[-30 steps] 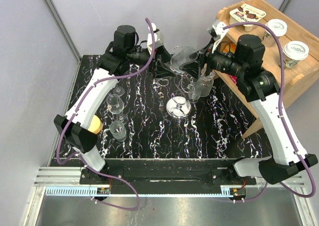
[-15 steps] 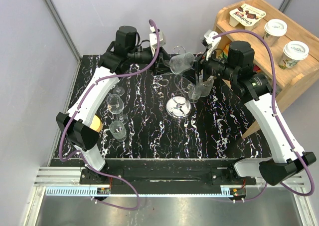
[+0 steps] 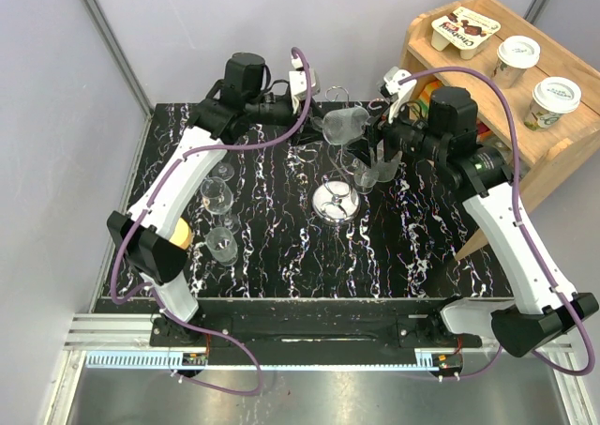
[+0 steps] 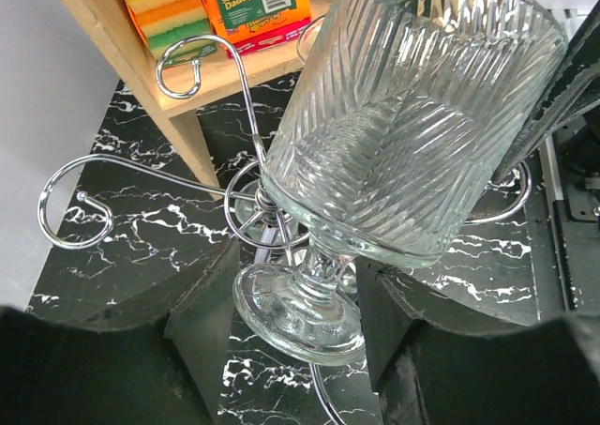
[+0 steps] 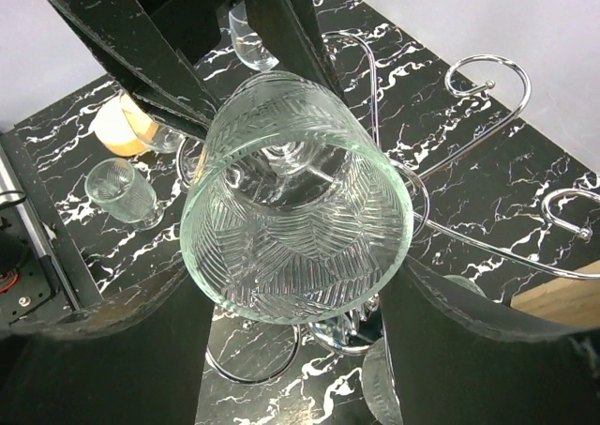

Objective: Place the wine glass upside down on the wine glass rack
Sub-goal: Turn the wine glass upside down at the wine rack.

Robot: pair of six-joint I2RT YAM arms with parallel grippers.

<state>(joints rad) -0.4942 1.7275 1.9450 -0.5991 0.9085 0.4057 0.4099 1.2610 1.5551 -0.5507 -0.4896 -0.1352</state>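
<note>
Ribbed clear wine glass (image 3: pixel 345 123) lies on its side just above the chrome wire wine glass rack (image 3: pixel 334 203). The left gripper (image 4: pixel 298 294) pinches its foot and the right gripper (image 5: pixel 298 284) clasps its bowl, probably a shared hold for tipping it mouth-down. Another clear glass (image 3: pixel 376 170) crowds the rack's right side, two small glasses (image 3: pixel 217 194) stand well left of the rack, and its curled arms (image 4: pixel 70 200) lie in the stem's way.
</note>
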